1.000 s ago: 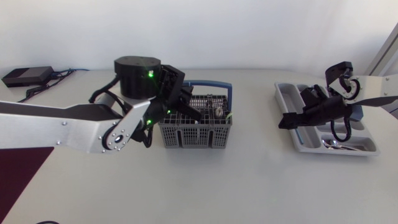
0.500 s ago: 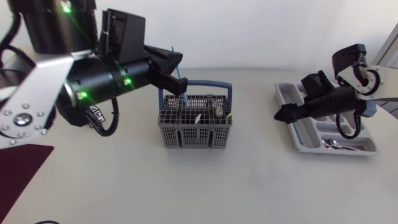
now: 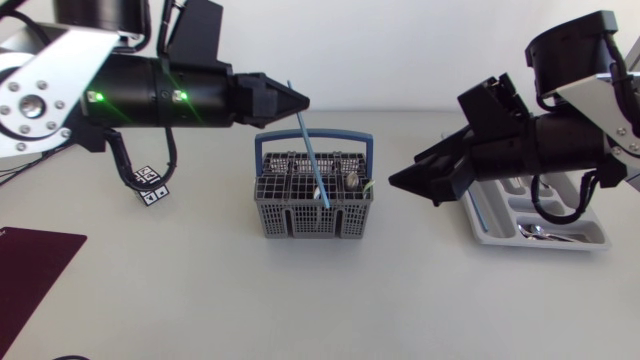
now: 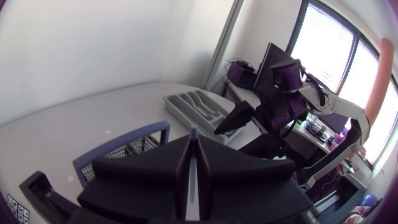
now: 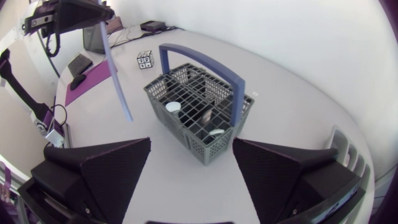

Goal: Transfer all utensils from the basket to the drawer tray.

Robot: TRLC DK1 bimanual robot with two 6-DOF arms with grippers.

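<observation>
The left arm reaches in high over the white table (image 3: 400, 300), its left gripper (image 3: 294, 100) pinched tight on the top end of a slim blue-handled utensil (image 3: 310, 150), which hangs tilted with its lower tip over the grey cutlery basket (image 3: 300, 222). The right gripper (image 5: 191, 146) hovers between the basket and the grey drawer tray (image 3: 500, 237), its fingers spread wide with nothing between them. A few utensils stand in the basket's compartments, some cutlery lies in the tray, and a small black-and-white patterned cube (image 3: 150, 190) sits well to the basket's left.
</observation>
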